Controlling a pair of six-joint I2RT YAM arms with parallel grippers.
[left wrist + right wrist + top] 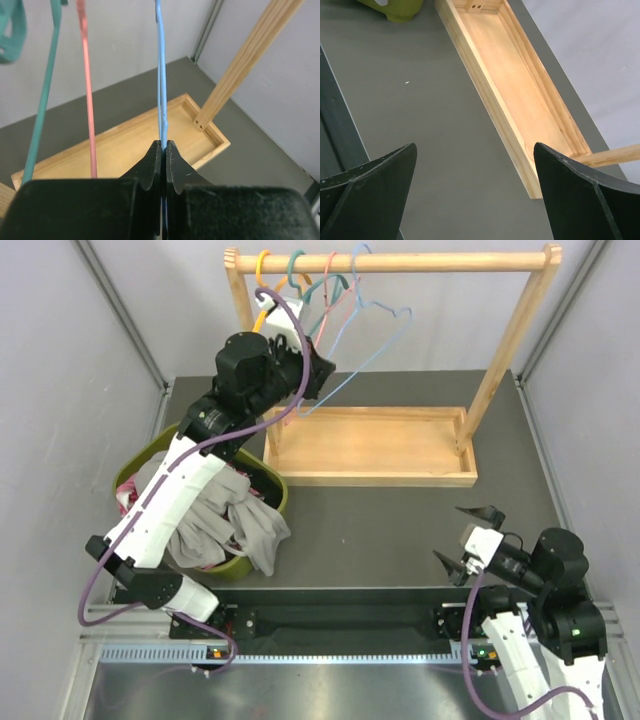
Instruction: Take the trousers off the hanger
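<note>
The hangers on the wooden rail [400, 260] are all bare. My left gripper [325, 380] is raised beside them and shut on the lower wire of the blue hanger [385, 345]. In the left wrist view its jaws [163, 145] pinch that blue hanger [161, 75], which runs straight up from them. Grey trousers [262, 530] lie draped over the rim of the green basket [135, 465] at the left, under the left arm. My right gripper [468, 535] hovers open and holding nothing over the table at the near right; the right wrist view shows its fingers [475, 150] wide apart above bare grey surface.
A teal hanger [42, 100] and a pink hanger [89, 100] hang left of the blue one, and a yellow hanger [262, 265] is at the rail's left end. The rack's wooden tray base [370, 445] sits mid-table. More clothes [205, 525] fill the basket.
</note>
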